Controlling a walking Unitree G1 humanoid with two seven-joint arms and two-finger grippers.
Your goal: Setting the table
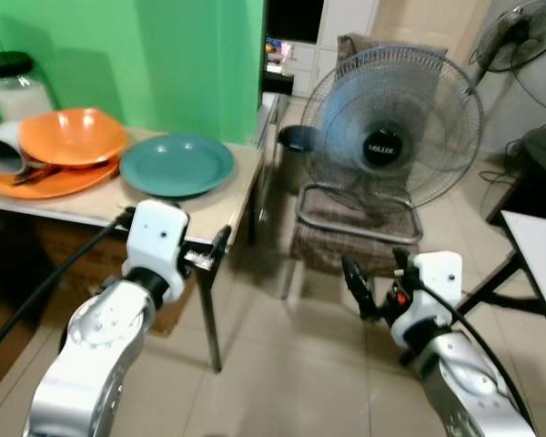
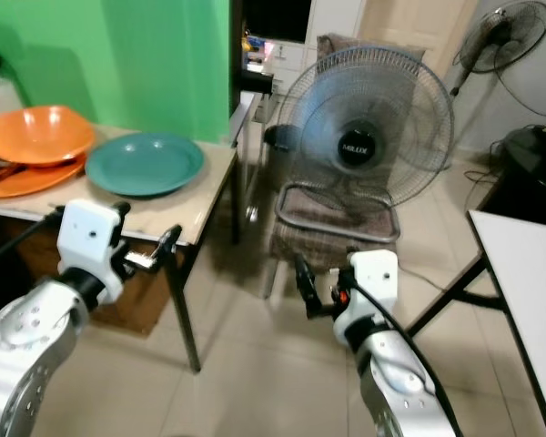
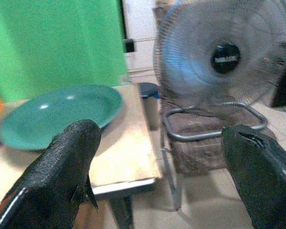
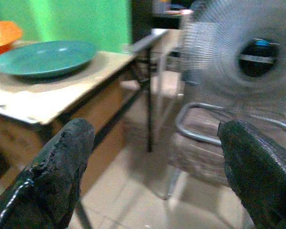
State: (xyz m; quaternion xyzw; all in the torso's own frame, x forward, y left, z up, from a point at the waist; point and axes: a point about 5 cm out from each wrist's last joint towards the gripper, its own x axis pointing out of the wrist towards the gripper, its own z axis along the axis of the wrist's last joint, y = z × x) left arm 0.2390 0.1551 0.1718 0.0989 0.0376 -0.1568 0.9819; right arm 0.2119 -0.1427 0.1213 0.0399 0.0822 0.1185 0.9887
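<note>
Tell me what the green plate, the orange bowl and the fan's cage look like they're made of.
The green plate looks like glossy plastic or melamine: flat even colour with soft highlights, though glazed ceramic is possible. The orange bowl looks likewise, smooth and bright. The fan's cage appears to be thin metal wire, grey and see-through.

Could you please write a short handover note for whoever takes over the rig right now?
Left gripper: open, empty, at the table's near corner.
Right gripper: open, empty, held over the floor in front of the fan.
Teal plate lies on the table; orange dishes are stacked beside it, a jar behind them.
Done: nothing picked up.
Left: probably grasp the teal plate first, then the orange dishes.
</note>
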